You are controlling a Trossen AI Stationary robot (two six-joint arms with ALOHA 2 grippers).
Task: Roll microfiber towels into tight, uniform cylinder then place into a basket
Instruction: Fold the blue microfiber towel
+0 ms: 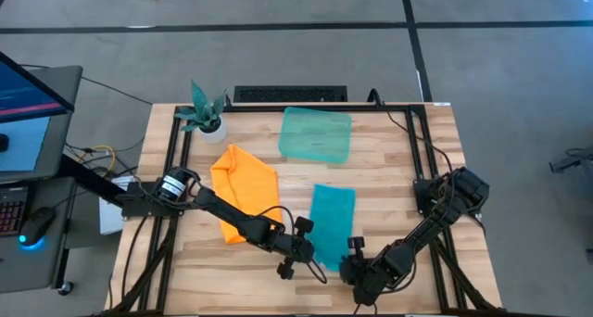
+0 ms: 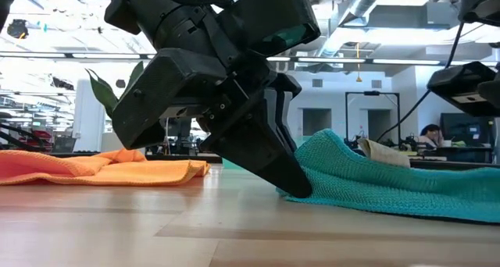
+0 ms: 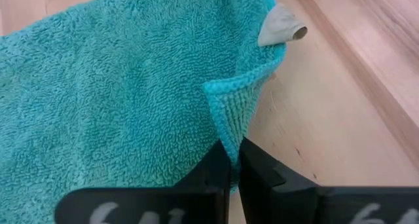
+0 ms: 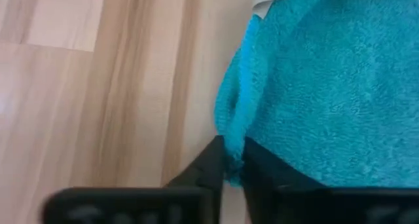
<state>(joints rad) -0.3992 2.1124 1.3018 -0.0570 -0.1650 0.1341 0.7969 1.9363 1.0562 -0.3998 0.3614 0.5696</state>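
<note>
- Pinched at its near corners, the turquoise towel (image 1: pixel 332 222) is held by the left hand (image 3: pixel 234 175) and right hand (image 4: pixel 234 165), both clamped narrow.
- Flat on the bench (image 1: pixel 389 178), it is judged soft, light and limp; edges suit gripping.

Both arms reach toward the lower centre of the high view. The left end effector (image 1: pixel 306 252) is clamped closed. The right end effector (image 1: pixel 350 261) sits just beside it, fingers pinched nearly together.

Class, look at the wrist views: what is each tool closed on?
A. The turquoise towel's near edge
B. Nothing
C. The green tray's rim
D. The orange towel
A: the left tool and the right tool each pinch a fold of the turquoise towel.
</note>
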